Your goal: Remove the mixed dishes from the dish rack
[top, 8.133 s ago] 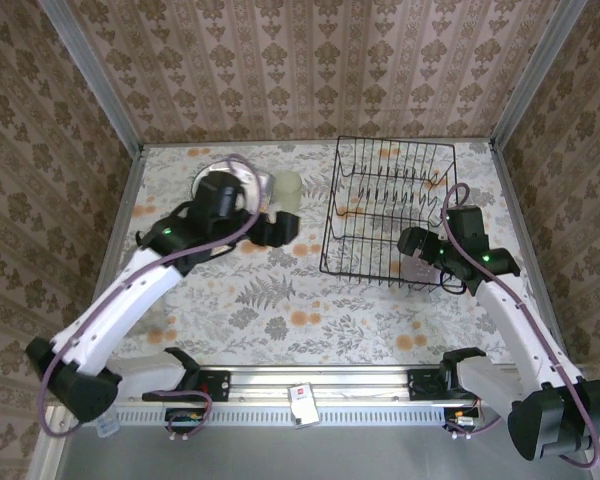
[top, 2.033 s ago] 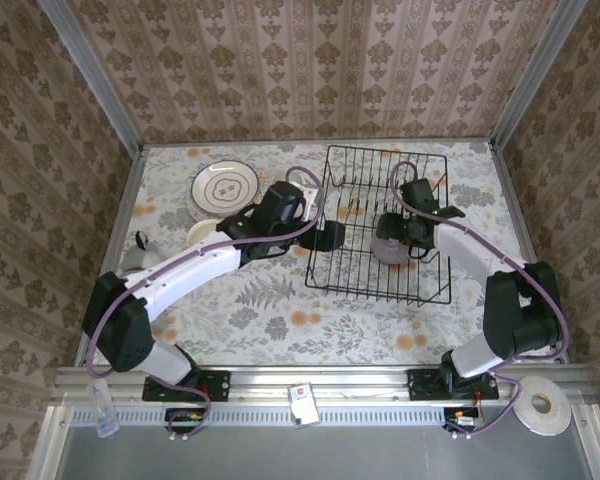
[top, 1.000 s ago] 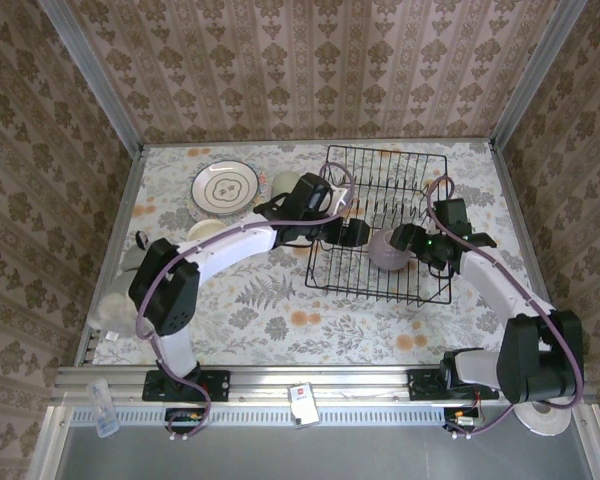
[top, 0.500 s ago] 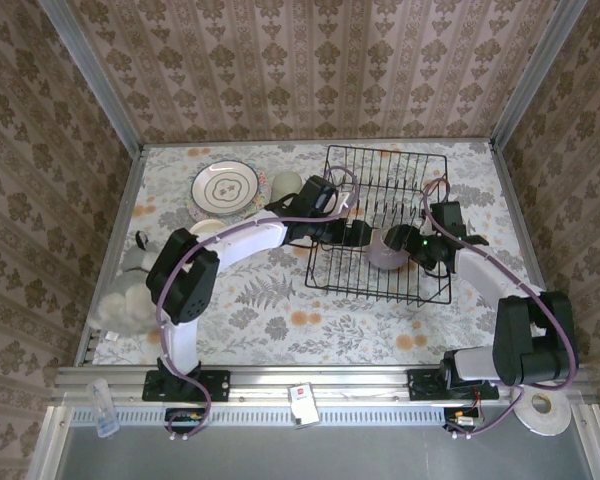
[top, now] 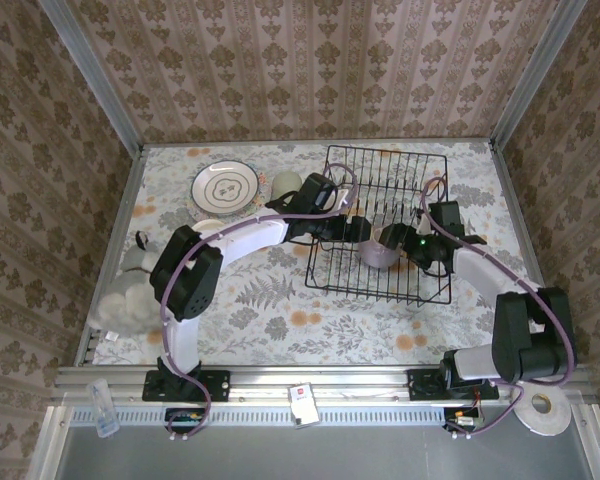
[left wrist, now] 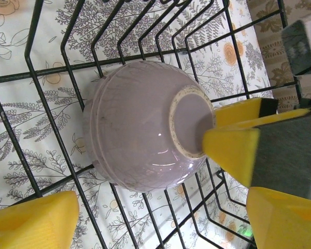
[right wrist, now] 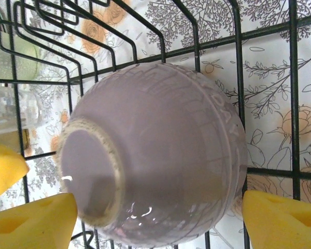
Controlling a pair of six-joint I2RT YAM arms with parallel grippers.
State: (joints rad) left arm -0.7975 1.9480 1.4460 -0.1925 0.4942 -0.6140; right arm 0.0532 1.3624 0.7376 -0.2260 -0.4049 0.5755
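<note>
Hidden: the lavender bowl (left wrist: pixel 140 124) shows its outer wall and foot ring; its mouth faces away in both wrist views.
Cut off: the left tool (left wrist: pixel 163 207) is cropped to 2 yellow pads at the bottom corners of the left wrist view. The right tool (right wrist: pixel 158 207) is cropped the same way in the right wrist view.
Hard to make out: the pale green glass (top: pixel 286 183) stands on the worktop (top: pixel 280 310) just left of the rack. In the right wrist view it is a green blur behind the wires. A cream bowl (top: pixel 208 227) is mostly covered by the left arm. A pale lump (top: pixel 120 305) at the worktop's left edge is too blurred to name.
Bowl position: inside the dish rack (top: pixel 380 175), in its near half, tipped on its side on the wires, between the 2 tools.
Left tool: fingers wide apart, gripping nothing. The bowl lies just ahead of the pads, foot ring toward this camera.
Right tool: fingers wide, 1 by the foot ring and 1 by the rim side, the bowl filling the gap. In the left wrist view 1 of its pads (left wrist: pixel 233 150) touches the foot ring. Whether the fingers press on the bowl cannot be told.
Outside the rack: a white round plate (top: pixel 225 187) lies flat on the worktop, well apart from both tools.
</note>
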